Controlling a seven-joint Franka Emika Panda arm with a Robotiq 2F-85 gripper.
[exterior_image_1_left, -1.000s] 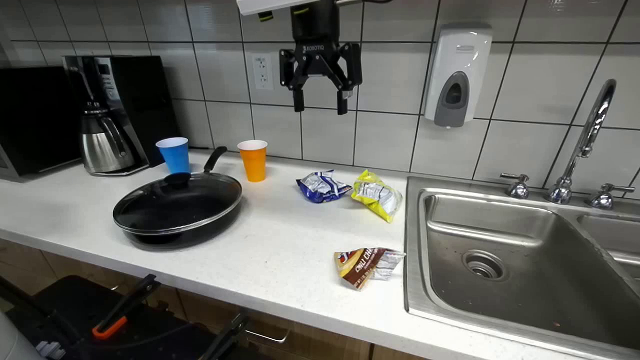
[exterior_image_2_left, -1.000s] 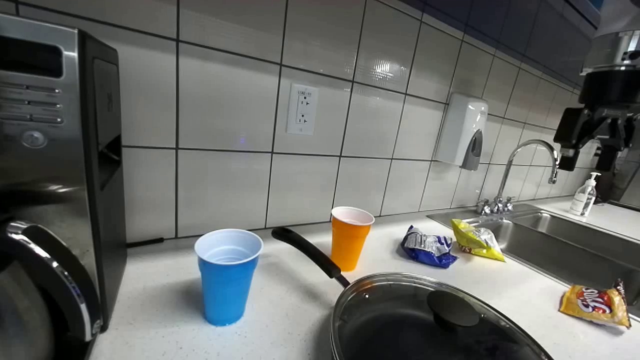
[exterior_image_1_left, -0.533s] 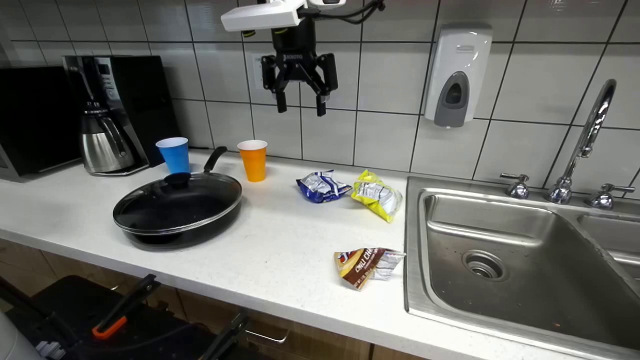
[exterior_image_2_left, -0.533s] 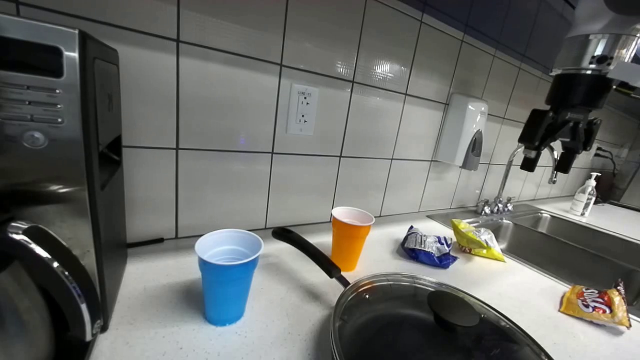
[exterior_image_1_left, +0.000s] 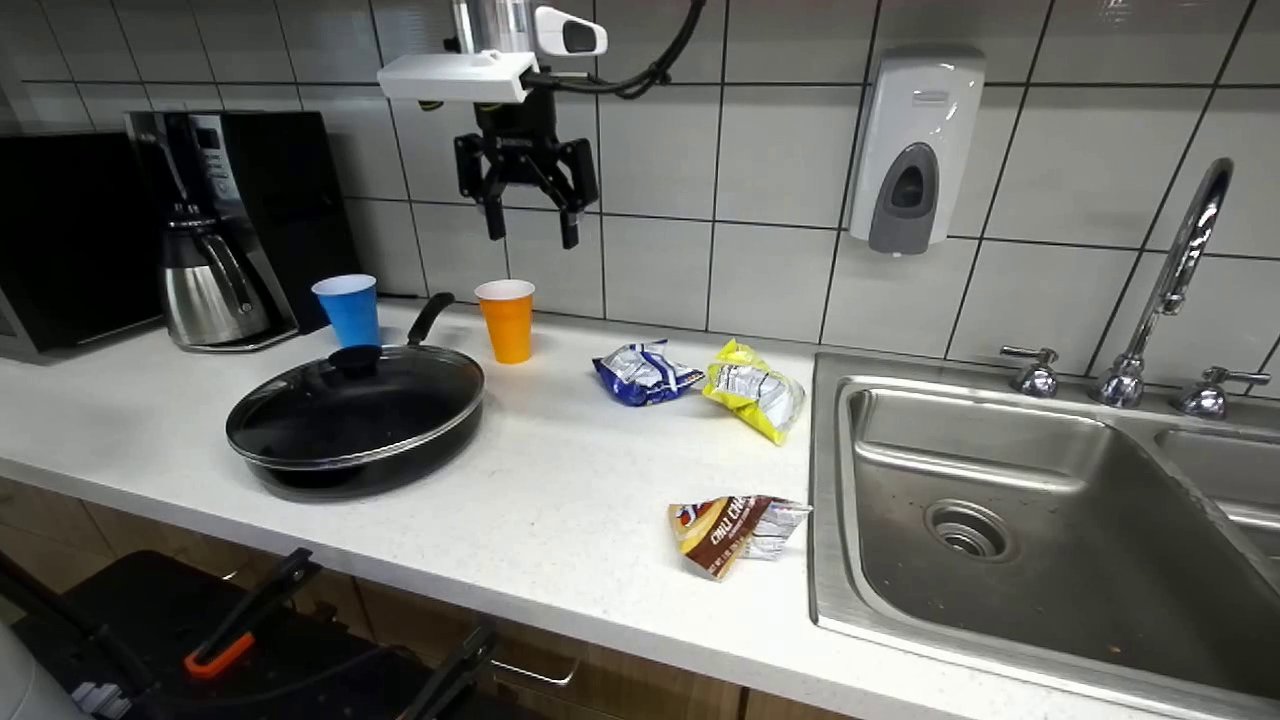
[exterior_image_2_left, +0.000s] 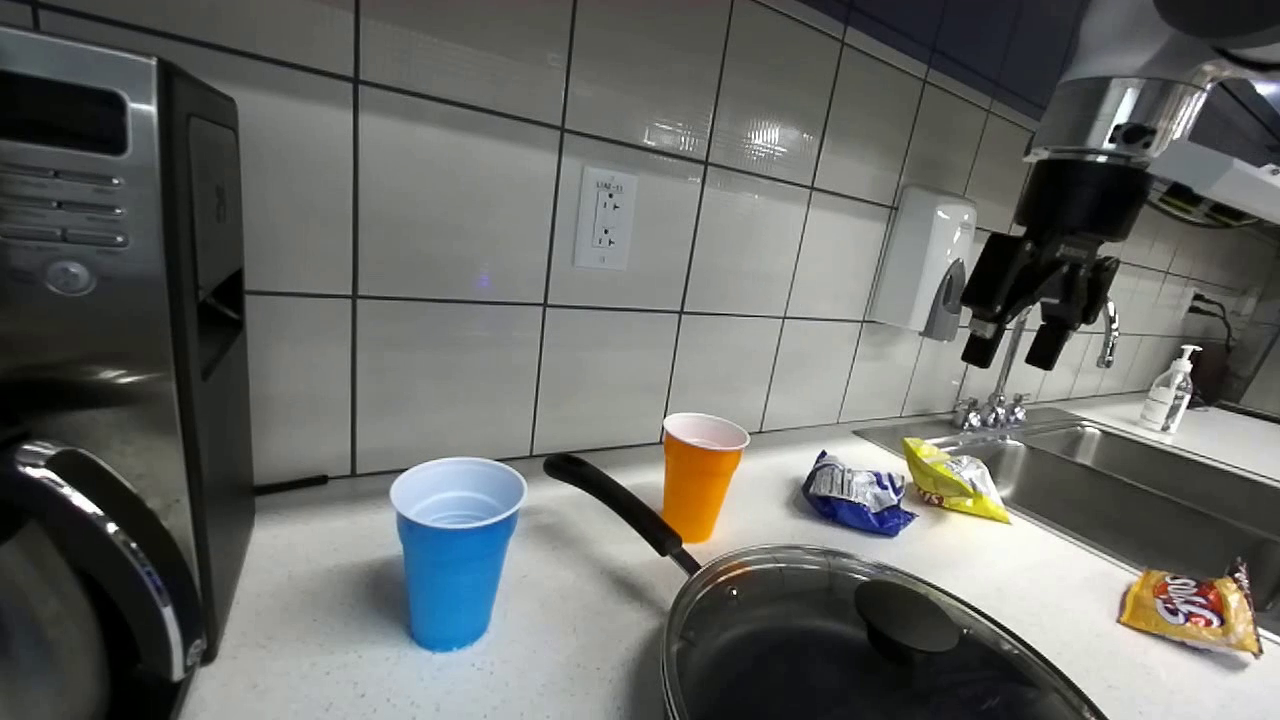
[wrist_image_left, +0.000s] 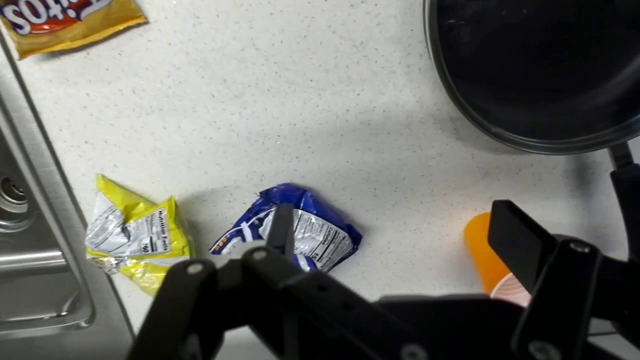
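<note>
End effector (exterior_image_1_left: 533, 235) shifted left in both exterior views; jaws stood spread, held nothing. We judged it nearer orange cup (exterior_image_1_left: 509, 328), upright on far side of worktop (exterior_image_1_left: 560, 490), left of blue bag (exterior_image_1_left: 645, 375).

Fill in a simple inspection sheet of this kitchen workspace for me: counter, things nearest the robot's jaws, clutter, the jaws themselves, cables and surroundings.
Surface: pale speckled counter, bordering a steel sink.
Things nearest the jaws: orange cup, upright; blue snack bag, lying crumpled; neither touched.
Clutter: yellow snack bag and brown-and-gold snack bag near the sink; blue cup, upright; black pan under a glass lid.
Jaws: open, holding nothing, hanging above the counter.
Cables: dark cable looping from the robot arm; dark cords on the wall beyond the sink.
Surroundings: tiled wall with soap dispenser and outlet; coffee maker; pump bottle beyond the sink.
</note>
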